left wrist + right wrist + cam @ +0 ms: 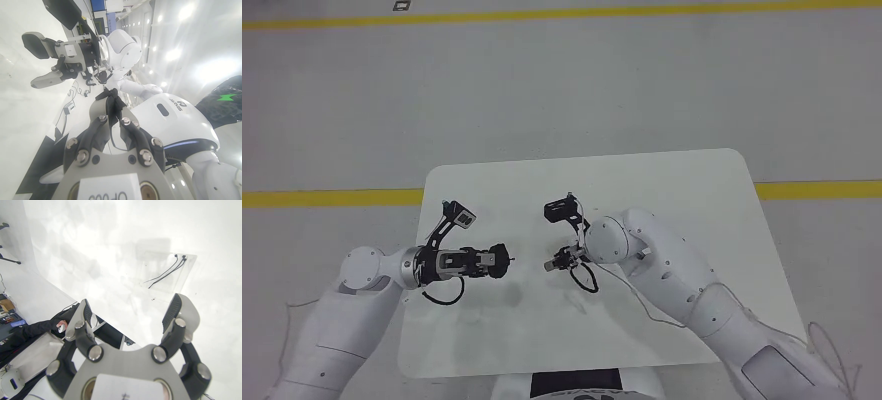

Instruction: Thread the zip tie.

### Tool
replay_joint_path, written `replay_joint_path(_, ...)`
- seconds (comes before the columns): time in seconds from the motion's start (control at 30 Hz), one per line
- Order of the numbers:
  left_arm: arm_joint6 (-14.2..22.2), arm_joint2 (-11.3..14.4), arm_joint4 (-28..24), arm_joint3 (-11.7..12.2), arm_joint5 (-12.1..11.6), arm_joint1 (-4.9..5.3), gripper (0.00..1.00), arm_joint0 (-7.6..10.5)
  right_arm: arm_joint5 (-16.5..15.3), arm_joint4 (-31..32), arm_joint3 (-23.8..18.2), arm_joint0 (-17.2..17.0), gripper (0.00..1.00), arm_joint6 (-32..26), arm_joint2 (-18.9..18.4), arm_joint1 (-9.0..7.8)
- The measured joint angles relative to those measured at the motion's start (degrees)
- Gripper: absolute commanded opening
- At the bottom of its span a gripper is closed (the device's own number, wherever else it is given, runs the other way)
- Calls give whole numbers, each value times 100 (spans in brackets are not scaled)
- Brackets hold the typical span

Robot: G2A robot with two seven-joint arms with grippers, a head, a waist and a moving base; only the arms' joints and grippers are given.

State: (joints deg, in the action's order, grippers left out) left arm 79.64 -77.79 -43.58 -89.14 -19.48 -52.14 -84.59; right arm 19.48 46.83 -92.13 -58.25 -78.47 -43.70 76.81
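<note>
The top camera is looking straight down on the surface (682, 180) from overhead; the wrist cameras are sitting close behind the left pincer (112, 101) and right pincer (131, 299), the left one also facing the right

Brushed grey metal on the right end effector (132, 304), ribbed black rubbery pads (173, 309) — thin black plastic zip ties (166, 273) on a clear glossy plastic tray (189, 262), the bench (682, 200) smooth matt white — and the left end effector (111, 108), same dull metal, pinches a matt black zip tie (113, 109).

The zip tie (111, 135) runs into the closed left claw (111, 105), where its gripped end is hidden.
</note>
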Motion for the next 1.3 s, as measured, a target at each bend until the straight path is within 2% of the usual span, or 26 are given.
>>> replay_joint_path(0.13,0,0,0,0,0,0,0,0,-89,21,-21,-52,100,166,67,12)
replay_joint_path(0.27,0,0,0,0,0,0,0,0,1,352,43,104,100,123,323,84)
replay_joint_path(0.47,0,0,0,0,0,0,0,0,0,758,403,336,100,-113,536,339)
replay_joint_path(0.7,0,0,0,0,0,0,0,0,0,1082,991,292,100,-117,389,671)
replay_joint_path(0.93,0,0,0,0,0,0,0,0,0,1140,982,275,100,-117,351,691)
replay_joint_path(1.07,0,0,0,0,0,0,0,0,-26,1194,1000,191,100,95,317,683)
replay_joint_path(1.3,0,0,0,0,0,0,0,0,1,1345,1002,167,100,32,205,713)
